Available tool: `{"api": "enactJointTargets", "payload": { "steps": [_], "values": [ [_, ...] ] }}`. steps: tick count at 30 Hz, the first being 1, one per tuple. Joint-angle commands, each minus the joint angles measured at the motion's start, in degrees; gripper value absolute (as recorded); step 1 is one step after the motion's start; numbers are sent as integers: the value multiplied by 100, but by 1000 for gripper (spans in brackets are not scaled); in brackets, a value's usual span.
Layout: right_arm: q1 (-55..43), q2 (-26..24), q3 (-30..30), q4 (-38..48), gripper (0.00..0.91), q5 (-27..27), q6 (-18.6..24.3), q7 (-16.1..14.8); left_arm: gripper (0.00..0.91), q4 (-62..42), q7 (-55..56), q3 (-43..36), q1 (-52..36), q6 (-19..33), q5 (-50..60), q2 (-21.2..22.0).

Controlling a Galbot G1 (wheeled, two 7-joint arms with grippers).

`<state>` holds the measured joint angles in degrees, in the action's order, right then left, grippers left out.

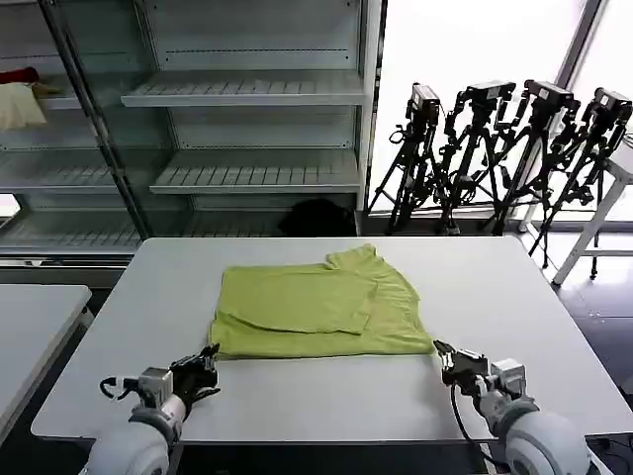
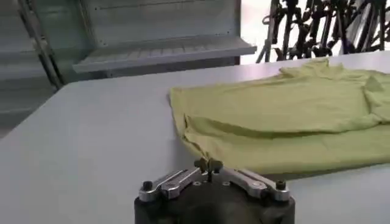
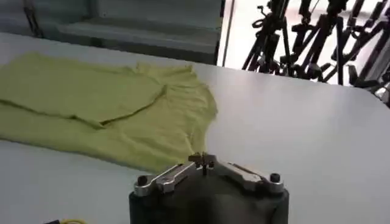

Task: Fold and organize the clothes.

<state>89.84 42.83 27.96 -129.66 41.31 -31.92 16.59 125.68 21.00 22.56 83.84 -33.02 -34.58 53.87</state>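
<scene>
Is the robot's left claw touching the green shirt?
Apart. In the head view, the shut left gripper hovers at the near left corner of the green T-shirt.

The lime-green T-shirt (image 1: 316,312) lies flat, partly folded, in the middle of the white table (image 1: 495,287). One layer is doubled over its left part.

The scene is viewed from the head camera, set high behind both grippers and tilted forward and down over the table (image 1: 514,297). Each wrist camera is mounted low behind its own gripper, the left gripper (image 2: 208,164) and the right gripper (image 3: 203,160), and is aimed forward across the tabletop. The green T-shirt (image 1: 316,302) just ahead of the fingertips is shared by all three views.
</scene>
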Motion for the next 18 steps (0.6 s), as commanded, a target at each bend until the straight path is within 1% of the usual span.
{"api": "enactJointTargets", "payload": {
  "steps": [1, 2, 3, 5, 6, 7, 8, 9, 10, 11, 12, 13, 14, 15, 16, 18],
  "values": [
    [1415, -298, 519, -866, 0, 84, -119, 294, 0, 966, 368, 215, 1464, 2, 168, -147],
    [1570, -260, 557, -960, 0, 59, -119, 380, 0, 1041, 424, 208, 1586, 3, 208, -144],
    [1651, -244, 600, -1035, 40, 36, -118, 453, 0, 1089, 447, 201, 1673, 7, 240, -133],
    [1747, -194, 601, -1086, 71, -63, -82, 588, 0, 1109, 401, 215, 1756, 50, 321, -160],
    [1716, -171, 592, -1071, 151, -109, -49, 645, 0, 1079, 400, 214, 1725, 62, 335, -164],
    [1625, -151, 550, -1032, 423, -147, -8, 678, 0, 1018, 407, 205, 1634, 60, 337, -154],
    [1349, -77, 485, -903, 554, -171, 88, 661, 0, 950, 416, 186, 1473, 46, 316, -137],
    [1254, -68, 471, -852, 786, -178, 126, 642, 0, 918, 417, 183, 1393, 37, 295, -135],
    [924, -42, 392, -643, 907, -327, 389, 574, 0, 880, 411, 188, 1338, 38, 277, -137],
    [623, -31, 301, -421, 907, -557, 616, 326, 0, 846, 404, 195, 1267, 38, 258, -140],
    [501, -31, 272, -315, 907, -670, 773, 217, 0, 838, 401, 193, 1233, 35, 254, -139],
    [175, -44, 234, -49, 907, -693, 952, -109, 0, 825, 384, 193, 1197, 37, 256, -144],
    [12, -51, 215, 12, 907, -660, 969, -211, 0, 808, 362, 184, 1162, 39, 258, -144],
    [-219, -46, 163, 249, 907, -644, 1055, -318, 0, 795, 357, 173, 1134, 37, 262, -139],
    [-589, -36, 68, 574, 907, -654, 1199, -579, 0, 762, 345, 150, 1073, 37, 262, -128],
    [-1021, -14, -49, 856, 907, -627, 1283, -747, 0, 732, 323, 148, 1018, 38, 265, -110]
  ]
}}
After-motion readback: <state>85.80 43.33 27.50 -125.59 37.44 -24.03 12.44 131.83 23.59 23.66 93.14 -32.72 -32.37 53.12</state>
